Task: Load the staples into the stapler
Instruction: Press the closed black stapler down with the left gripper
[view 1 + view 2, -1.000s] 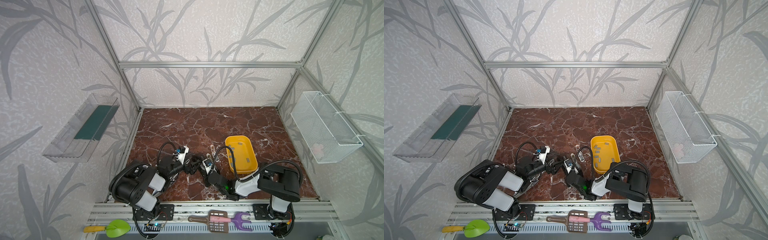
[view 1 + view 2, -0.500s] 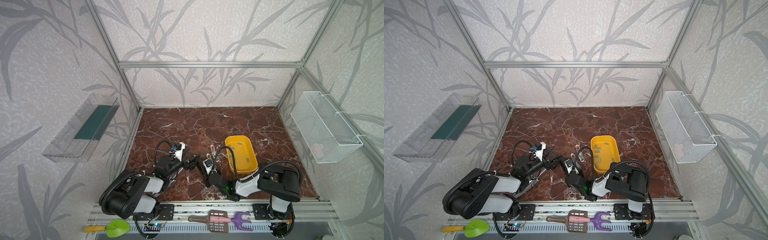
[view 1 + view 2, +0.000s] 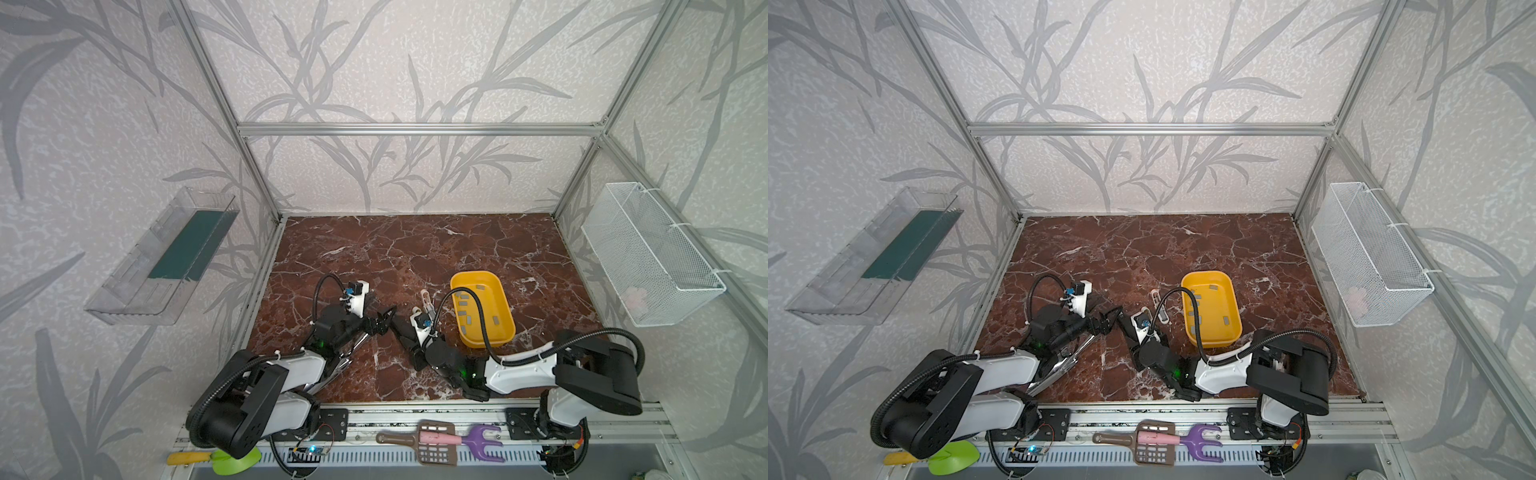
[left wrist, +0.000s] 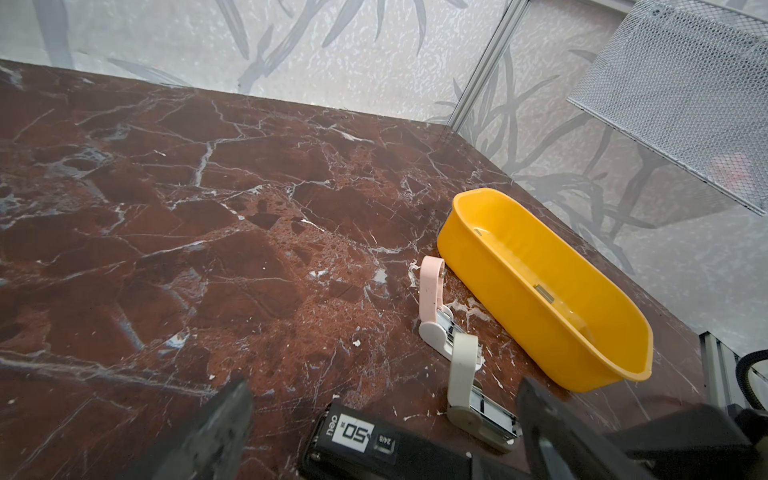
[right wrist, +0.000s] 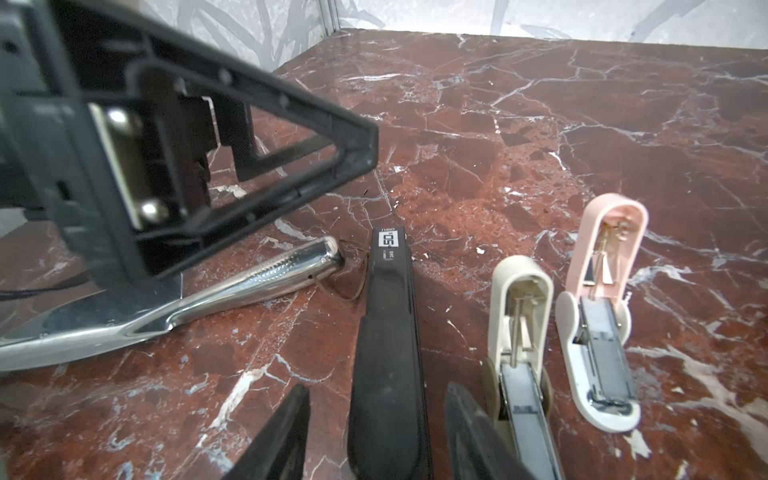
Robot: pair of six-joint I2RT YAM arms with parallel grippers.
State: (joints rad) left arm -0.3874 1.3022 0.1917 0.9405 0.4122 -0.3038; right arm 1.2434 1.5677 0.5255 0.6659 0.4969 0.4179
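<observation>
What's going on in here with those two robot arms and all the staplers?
Two robot arms are meant to load staples into a stapler. The right gripper straddles the black stapler lying on the table, jaws open, not clamped on it. The left gripper hangs wide open close by, holding nothing. The cream stapler and pink stapler lie flipped open beside the yellow tray, where the staples sit, untouched.

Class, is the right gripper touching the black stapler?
Apart. Right wrist view: marble shows between the black stapler and each finger of the right gripper.
</observation>
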